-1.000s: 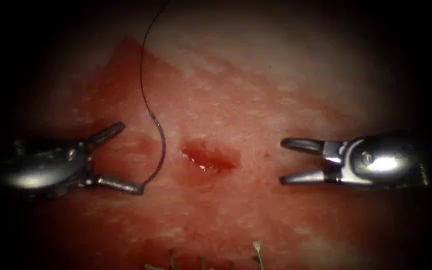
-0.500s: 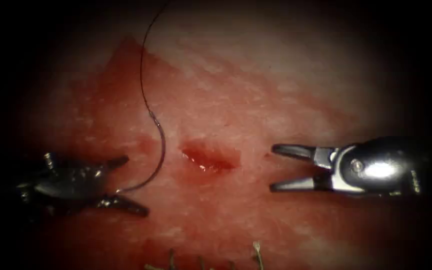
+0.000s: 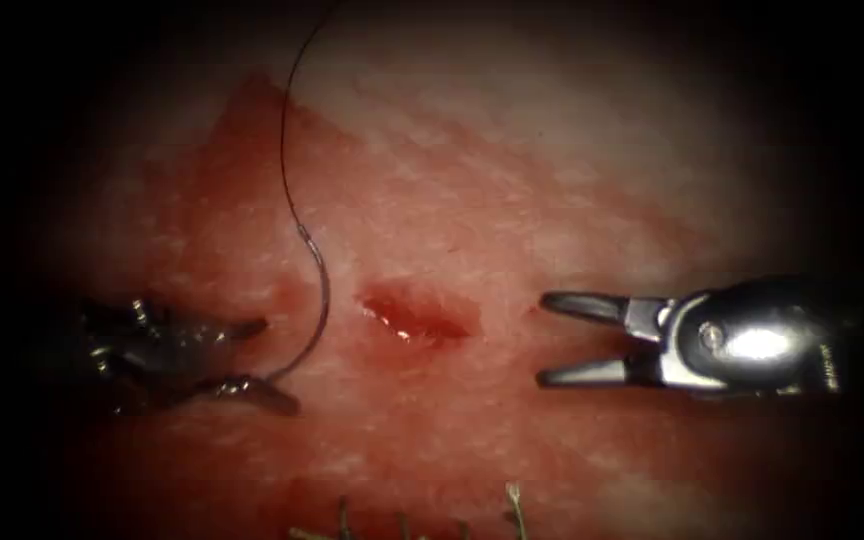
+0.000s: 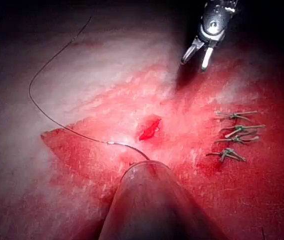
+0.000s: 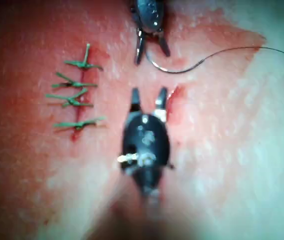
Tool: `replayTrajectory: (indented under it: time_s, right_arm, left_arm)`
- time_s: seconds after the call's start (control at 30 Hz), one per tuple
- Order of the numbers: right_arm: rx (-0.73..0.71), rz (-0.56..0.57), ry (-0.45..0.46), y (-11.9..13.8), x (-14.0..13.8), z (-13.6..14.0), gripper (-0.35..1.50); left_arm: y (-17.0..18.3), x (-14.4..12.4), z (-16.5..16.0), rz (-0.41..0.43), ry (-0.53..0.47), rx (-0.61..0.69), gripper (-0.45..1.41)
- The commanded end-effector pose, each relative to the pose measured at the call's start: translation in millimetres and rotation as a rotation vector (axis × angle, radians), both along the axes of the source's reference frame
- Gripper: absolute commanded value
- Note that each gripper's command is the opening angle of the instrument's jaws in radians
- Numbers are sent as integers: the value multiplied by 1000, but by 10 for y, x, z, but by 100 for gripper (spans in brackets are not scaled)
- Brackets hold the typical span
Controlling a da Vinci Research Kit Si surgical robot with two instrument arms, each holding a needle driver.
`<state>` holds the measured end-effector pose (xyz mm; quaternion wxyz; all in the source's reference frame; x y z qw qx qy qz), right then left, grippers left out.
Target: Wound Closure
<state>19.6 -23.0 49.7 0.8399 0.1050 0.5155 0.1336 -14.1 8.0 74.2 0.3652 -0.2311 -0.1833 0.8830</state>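
No words or labels can be read on the tools.

The left claw sits left of the cut. Its two jaws are spread apart. The needle's end lies right by the lower jaw, maybe touching it, but can't tell if it's held. In the right wrist view the left claw also has its jaws apart, w/ the needle curving just past the tips.

The right claw is right of the cut, jaws wide apart, holding nothing. It hangs near the cut but not touching it. Same in its own wrist view: open, empty.

The needle is thin, dark and bent like a hook. It lies flat on the tissue, left of the cut, not poked in. The thread is a thin dark line going up & away from the needle's top end.

The tissue is pink-white, wet and bumpy, w/ red fluid spread over it. The cut is small, dark red and shiny. Short green thread ends stick out of a stitched line well away from the cut.
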Motion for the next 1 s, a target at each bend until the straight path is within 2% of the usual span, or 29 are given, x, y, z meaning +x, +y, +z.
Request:
replayTrajectory:
  time_s: [0.03, 0.07, 0.17, 0.2, 0.57, 0.77, 1.0]
  right_arm:
    - [3, -2, 1, -10, 4, 5, 39]
    - [3, -2, 1, -10, 4, 5, 39]
    - [3, -1, 0, -10, 4, 5, 39]
    - [3, -1, 0, -10, 5, 5, 39]
    - [95, 86, -28, -12, 27, 3, 37]
    - [321, 204, -33, -2, 29, 10, 44]
    - [447, 300, -19, 20, 29, 17, 47]
  left_arm:
    - [-8, -8, 5, 3, -4, 5, 22]
    - [-8, -9, 5, 7, -8, 12, 12]
    - [-10, -11, 3, 16, -8, 26, -41]
    - [-10, -12, 2, 15, -8, 27, -45]
    - [1, -15, -14, 55, -3, -20, -45]
    - [18, -19, -44, 47, -52, -154, -45]
    - [34, -33, -76, 84, -131, -374, -45]
